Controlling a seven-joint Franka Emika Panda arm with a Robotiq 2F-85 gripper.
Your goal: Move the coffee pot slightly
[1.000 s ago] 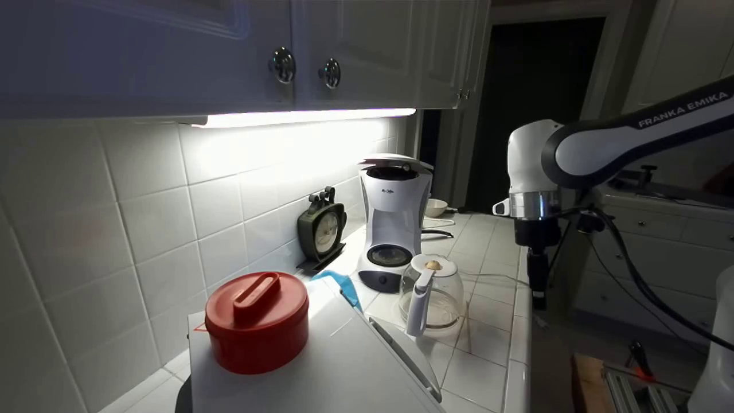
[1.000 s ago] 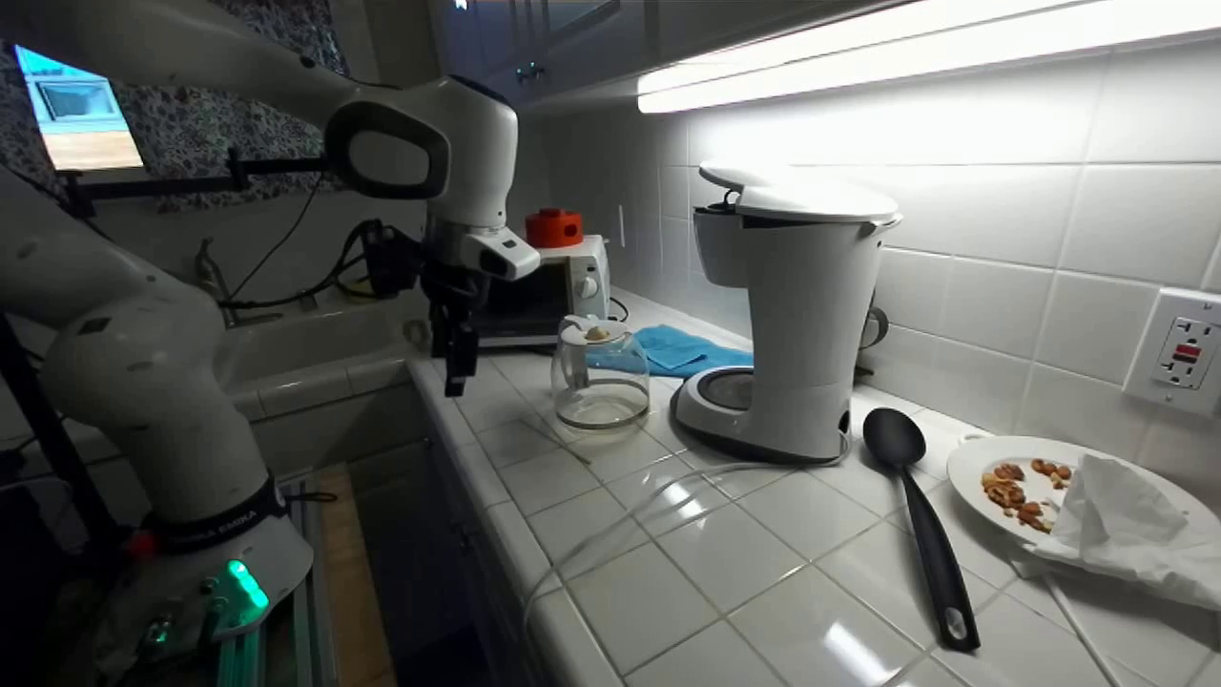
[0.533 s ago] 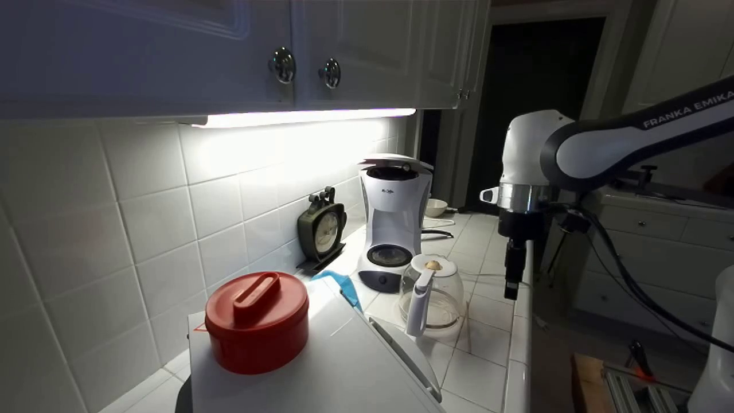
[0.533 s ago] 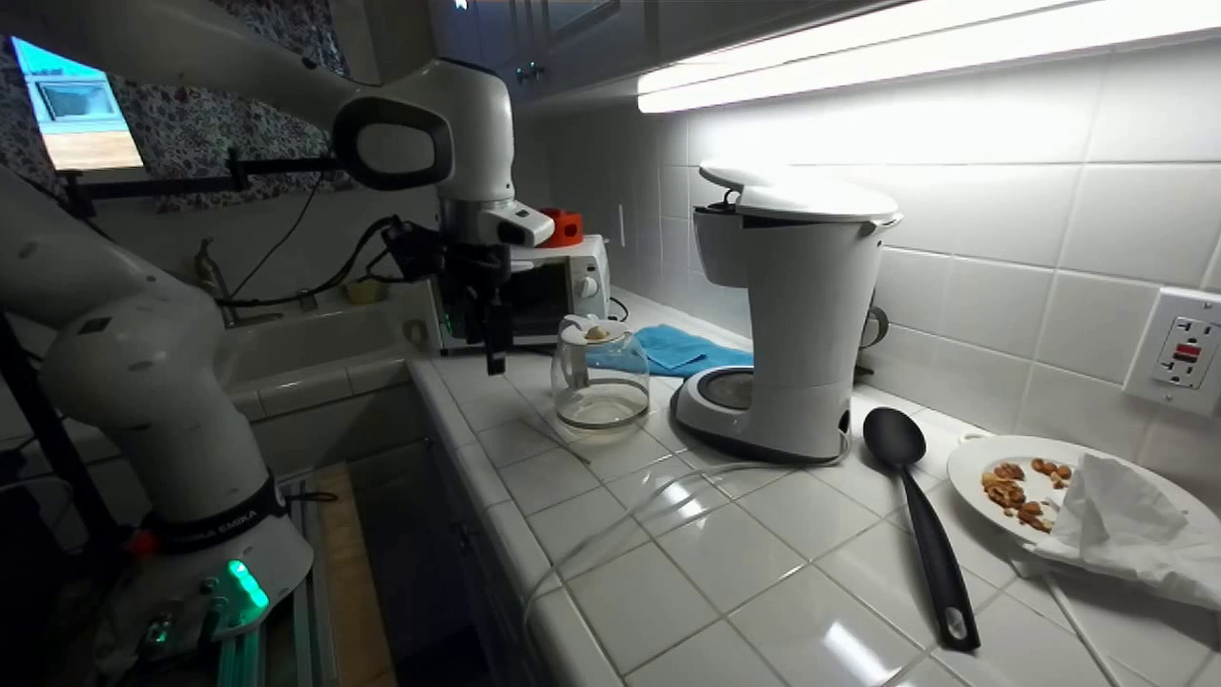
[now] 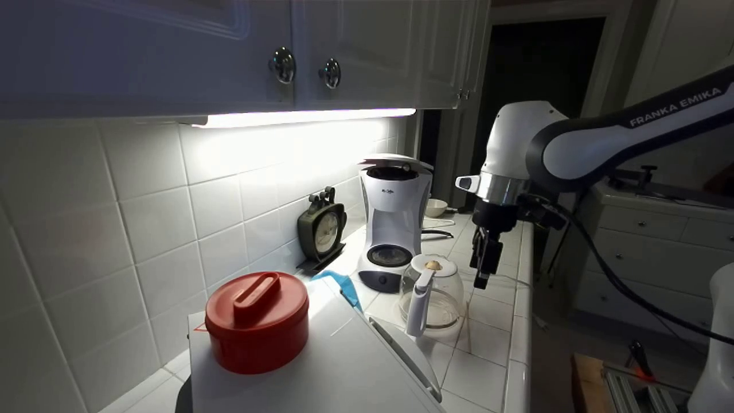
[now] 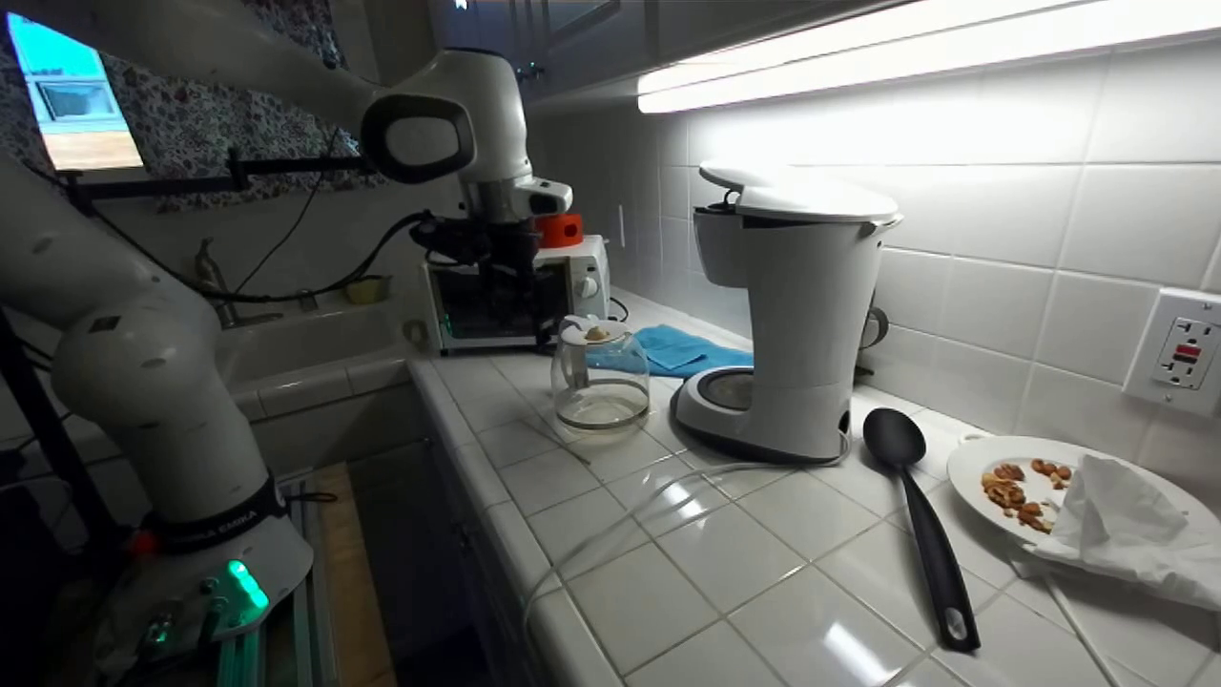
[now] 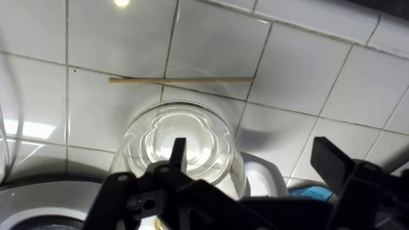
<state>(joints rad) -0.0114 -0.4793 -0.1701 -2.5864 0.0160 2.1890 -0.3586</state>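
Note:
The coffee pot is a clear glass carafe with a white lid and white side handle. It stands upright on the tiled counter in both exterior views (image 5: 444, 301) (image 6: 603, 396). Its handle (image 5: 420, 304) points toward the white appliance. My gripper (image 5: 479, 275) is open and empty, tilted above the counter beside the pot's upper part. In the other exterior view it also shows (image 6: 542, 336), dark and hard to make out. In the wrist view the gripper (image 7: 250, 142) has its fingers wide apart; one crosses in front of the glass body (image 7: 188, 137), and the handle (image 7: 266, 179) shows between them.
The white coffee machine (image 5: 393, 212) stands close behind the pot. A white appliance (image 5: 338, 361) bears a red lidded vessel (image 5: 258, 332). A thin wooden stick (image 7: 182, 80), blue cloth (image 6: 687, 351), black spoon (image 6: 930, 544) and plate (image 6: 973, 468) lie on the counter.
My gripper has moved from outside the counter's front edge in over the counter, close to the pot, and has tilted. The pot has not moved.

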